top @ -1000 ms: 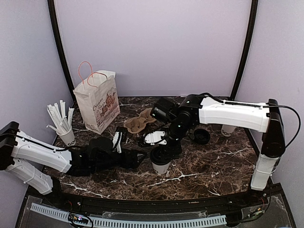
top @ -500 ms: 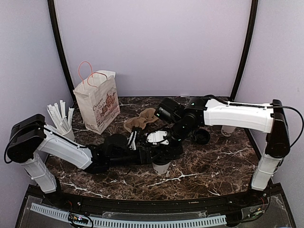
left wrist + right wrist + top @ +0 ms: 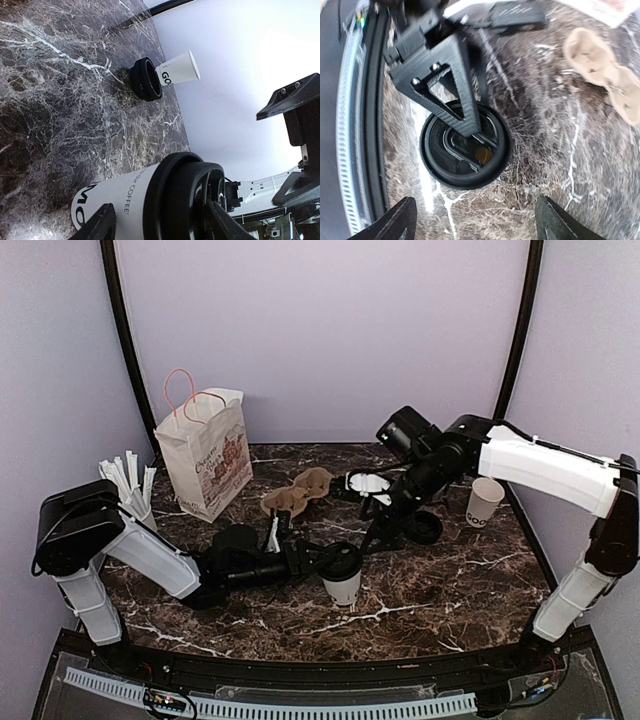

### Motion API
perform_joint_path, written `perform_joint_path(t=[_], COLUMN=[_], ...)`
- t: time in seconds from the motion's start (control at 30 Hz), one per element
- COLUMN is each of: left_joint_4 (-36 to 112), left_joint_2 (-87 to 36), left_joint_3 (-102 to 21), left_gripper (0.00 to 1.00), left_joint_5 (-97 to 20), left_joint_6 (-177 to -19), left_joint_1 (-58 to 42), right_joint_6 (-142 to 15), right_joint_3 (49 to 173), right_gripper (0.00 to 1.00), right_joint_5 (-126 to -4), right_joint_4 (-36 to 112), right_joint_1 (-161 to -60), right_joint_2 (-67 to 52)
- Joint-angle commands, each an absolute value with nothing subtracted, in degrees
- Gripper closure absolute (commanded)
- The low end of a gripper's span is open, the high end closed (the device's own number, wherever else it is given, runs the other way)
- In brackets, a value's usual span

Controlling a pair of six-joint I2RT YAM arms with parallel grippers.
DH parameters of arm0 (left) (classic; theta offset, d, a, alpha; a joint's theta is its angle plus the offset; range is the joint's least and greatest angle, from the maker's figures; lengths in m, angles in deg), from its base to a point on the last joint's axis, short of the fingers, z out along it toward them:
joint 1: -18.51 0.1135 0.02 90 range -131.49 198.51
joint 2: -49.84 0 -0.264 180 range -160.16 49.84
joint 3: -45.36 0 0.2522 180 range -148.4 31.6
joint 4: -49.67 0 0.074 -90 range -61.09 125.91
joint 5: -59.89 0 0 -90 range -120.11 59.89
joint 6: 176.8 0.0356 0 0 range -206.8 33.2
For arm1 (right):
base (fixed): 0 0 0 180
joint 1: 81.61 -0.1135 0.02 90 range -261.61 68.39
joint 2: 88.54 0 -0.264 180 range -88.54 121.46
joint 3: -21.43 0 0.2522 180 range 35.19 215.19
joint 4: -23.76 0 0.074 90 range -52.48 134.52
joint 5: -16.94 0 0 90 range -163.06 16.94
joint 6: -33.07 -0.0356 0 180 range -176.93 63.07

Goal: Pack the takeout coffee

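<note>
As takeout coffee (image 3: 342, 578) stands upright at front middle, left gripper (image 3: 159, 209) lies low at its left side, one finger (image 3: 452, 75) over lid (image 3: 437, 160). Squeezing or only near: cannot tell. Right gripper (image 3: 475, 207) spread wide, holding nothing, up behind cup. Paper bag (image 3: 205, 455) far back left, so left arm looks nearer.

Left arm (image 3: 150, 552): my links wear smooth white shells, joined by bulky black joint housings.
Right arm (image 3: 545, 468): the same white shells and black joints, with a thin black cable (image 3: 520, 430) along the top.
Left gripper (image 3: 322, 558): all black; the finger is a flat triangular truss with an open middle and two silver screws (image 3: 434, 65) at its broad end.
Right gripper (image 3: 475, 222): black, with matching truss fingers and a white plate (image 3: 368, 482) near my wrist.
</note>
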State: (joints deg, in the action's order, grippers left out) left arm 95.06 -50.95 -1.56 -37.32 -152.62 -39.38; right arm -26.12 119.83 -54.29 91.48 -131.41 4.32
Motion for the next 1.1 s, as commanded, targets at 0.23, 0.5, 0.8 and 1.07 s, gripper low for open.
perform_joint_path(t=[0.23,0.5,0.8,1.07], left_joint_4=[93.5,88.7,83.5,78.3], left_joint_2=[-53.9,-53.6,-53.0,-53.0], left_joint_3=[-1.3,-6.3,-10.2,-13.1], left_gripper=[0.43,0.45,0.47,0.47], left_joint_5=[-42.5,-44.5,-44.5,-43.9], left_joint_6=[-152.8,-148.2,-144.2,-140.9], left_joint_1=[-39.2,-40.4,-42.0,-43.0], right_joint_6=[-44.1,-48.9,-54.0,-53.9], right_joint_3=[102.5,95.5,89.5,84.6], right_gripper=[0.18,0.21,0.28,0.41], right_joint_5=[-30.3,-24.5,-20.3,-21.3], right_joint_4=[78.2,72.3,66.3,64.7], right_joint_1=[-122.6,-120.0,-113.6,-112.7], right_joint_2=[-0.8,0.0,-1.1,-0.1])
